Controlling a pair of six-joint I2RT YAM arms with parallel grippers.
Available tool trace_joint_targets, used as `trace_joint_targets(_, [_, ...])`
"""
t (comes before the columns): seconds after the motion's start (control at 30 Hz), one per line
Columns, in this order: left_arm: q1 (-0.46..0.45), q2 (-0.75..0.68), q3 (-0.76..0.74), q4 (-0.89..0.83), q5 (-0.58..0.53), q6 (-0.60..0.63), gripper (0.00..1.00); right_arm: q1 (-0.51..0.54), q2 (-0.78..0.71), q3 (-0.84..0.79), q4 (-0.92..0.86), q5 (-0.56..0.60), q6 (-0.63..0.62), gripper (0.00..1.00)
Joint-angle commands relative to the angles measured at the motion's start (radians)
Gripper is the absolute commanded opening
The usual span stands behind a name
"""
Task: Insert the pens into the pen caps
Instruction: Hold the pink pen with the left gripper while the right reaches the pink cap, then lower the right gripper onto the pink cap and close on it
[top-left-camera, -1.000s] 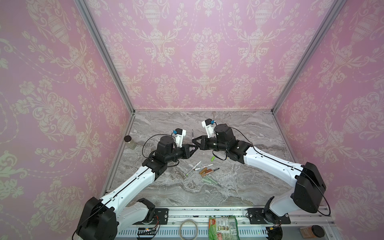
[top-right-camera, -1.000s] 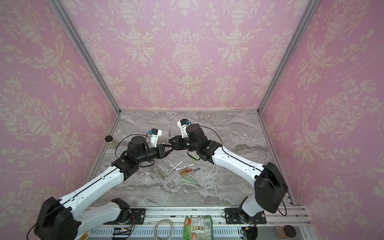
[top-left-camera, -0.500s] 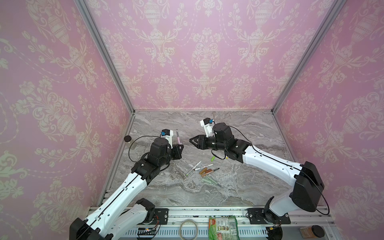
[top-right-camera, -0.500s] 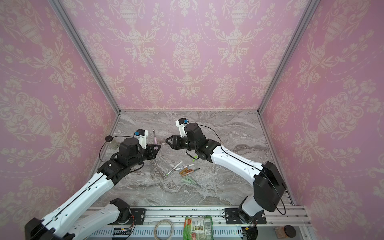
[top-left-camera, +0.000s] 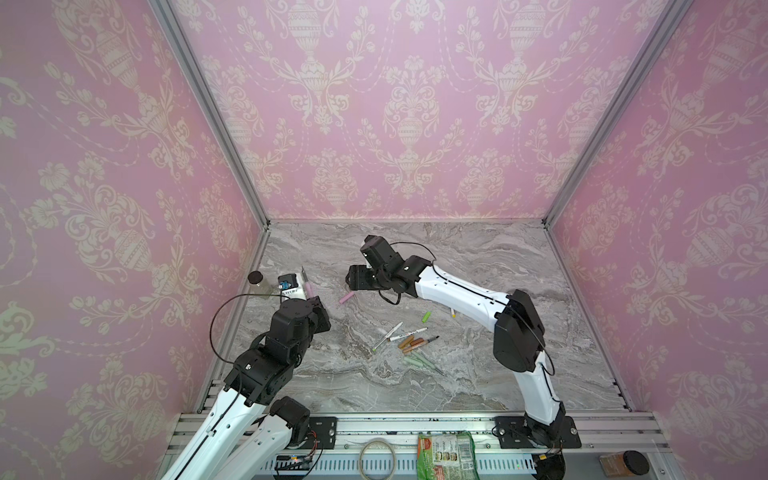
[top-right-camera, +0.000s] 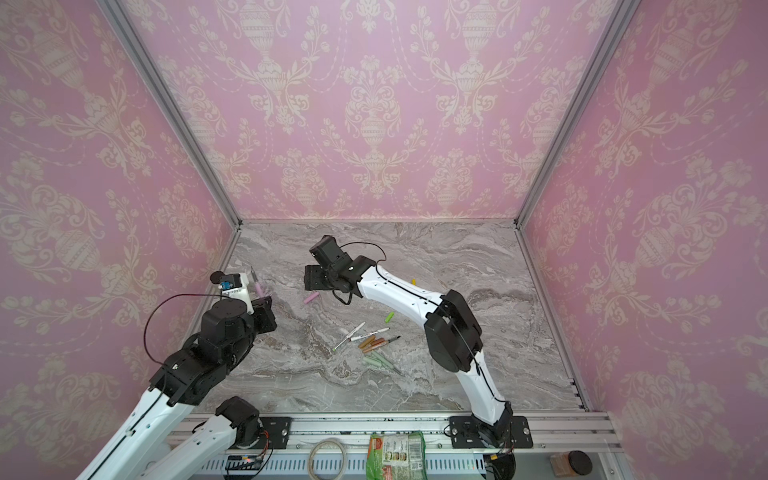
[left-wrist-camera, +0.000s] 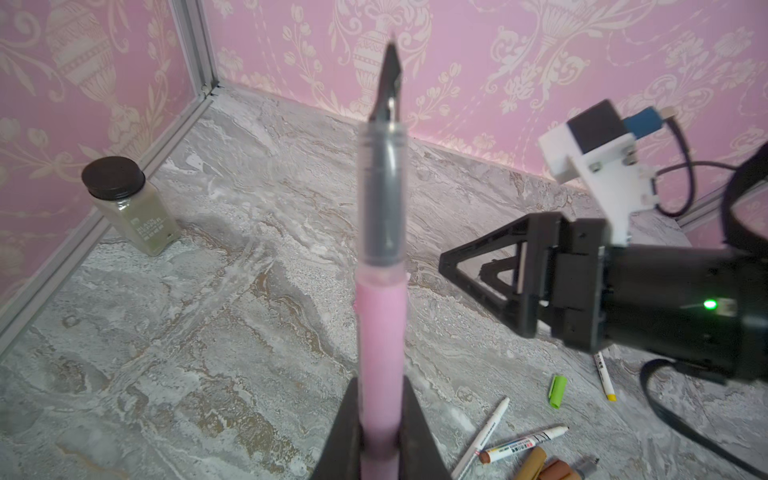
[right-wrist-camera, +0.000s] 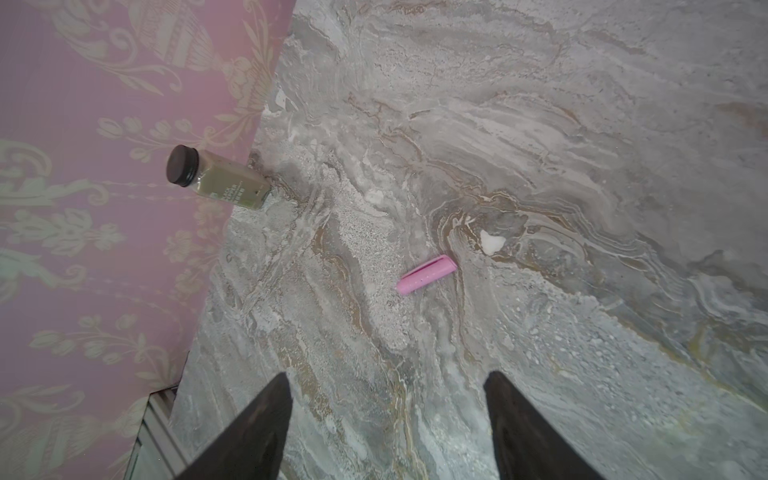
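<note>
Left end effector (left-wrist-camera: 381, 388) gripping pink pen (left-wrist-camera: 380, 324), right end effector (right-wrist-camera: 387, 374) spread wide

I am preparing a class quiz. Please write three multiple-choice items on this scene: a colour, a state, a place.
1. What colour is the barrel of the pen in the left end effector?
A. green
B. pink
C. brown

2. The right end effector is:
A. shut on a cap
B. shut on a pen
C. open and empty

3. Where is the pink cap?
A. lying on the table
B. in the right end effector
C. on the pen

Answers:
1 B: the gripped barrel is pink.
2 C: its jaws stand wide apart, nothing between.
3 A: it lies flat on the marble, touching nothing else.
</note>
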Motion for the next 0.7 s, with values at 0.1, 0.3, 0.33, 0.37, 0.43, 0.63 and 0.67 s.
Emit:
trace_joint_targets(0.1, [0.009, -0.061, -0.027, -0.037, -0.067, 0.011, 0.00, 0.059, 0.256, 0.286, -0.244, 0.177, -0.027, 0.79])
trace_joint_targets(0.3, [0.009, -0.085, -0.067, -0.024, -0.087, 0.055, 0.00, 0.068, 0.358, 0.357, -0.223, 0.221, 0.005, 0.80])
trace_joint_targets(0.33, [0.009, -0.085, -0.067, -0.019, -0.088, 0.065, 0.00, 0.068, 0.369, 0.364, -0.222, 0.226, 0.011, 0.80])
trace_joint_targets(0.37, [0.009, -0.085, -0.067, -0.016, -0.089, 0.073, 0.00, 0.068, 0.378, 0.371, -0.220, 0.232, 0.013, 0.80])
trace_joint_targets(0.43, [0.009, -0.087, -0.070, -0.006, -0.089, 0.084, 0.00, 0.068, 0.391, 0.377, -0.207, 0.236, 0.024, 0.79])
trace_joint_targets(0.63, [0.009, -0.091, -0.076, 0.011, -0.096, 0.113, 0.00, 0.069, 0.446, 0.421, -0.202, 0.257, 0.101, 0.78])
trace_joint_targets(0.67, [0.009, -0.091, -0.080, 0.017, -0.097, 0.115, 0.00, 0.068, 0.456, 0.433, -0.209, 0.269, 0.116, 0.78])
